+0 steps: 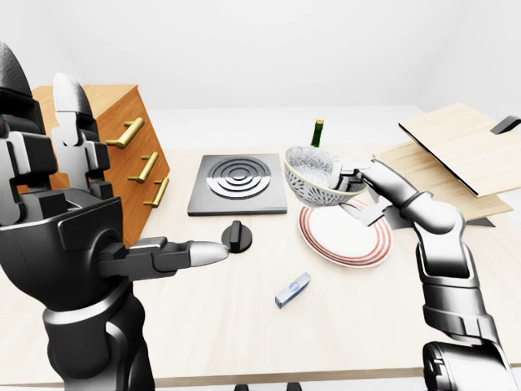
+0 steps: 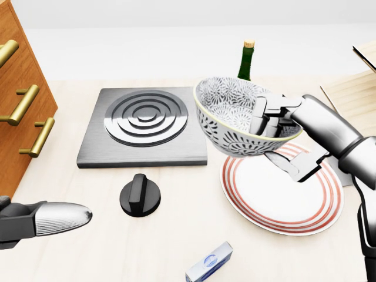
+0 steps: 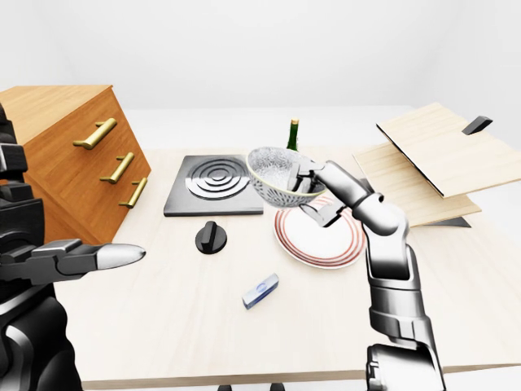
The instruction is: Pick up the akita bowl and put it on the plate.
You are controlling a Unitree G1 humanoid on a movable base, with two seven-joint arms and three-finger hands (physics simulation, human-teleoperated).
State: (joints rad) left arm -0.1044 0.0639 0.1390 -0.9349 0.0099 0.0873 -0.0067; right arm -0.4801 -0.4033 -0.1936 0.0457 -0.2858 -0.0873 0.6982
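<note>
The pale wooden table (image 2: 88, 235) stood against white walls. My right hand (image 2: 276, 126) gripped the akita bowl (image 2: 232, 117) by its rim, tilted in the air over the plate (image 2: 288, 200)'s upper-left edge. Lifting was done; setting down remained. My left hand (image 1: 73, 195) hung open, holding nothing.

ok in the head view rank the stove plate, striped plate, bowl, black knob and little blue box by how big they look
1. stove plate
2. striped plate, close to the stove plate and partly covered
3. bowl, held up nearer the camera, so unsure
4. black knob
5. blue box, cut off by the bottom edge
</note>
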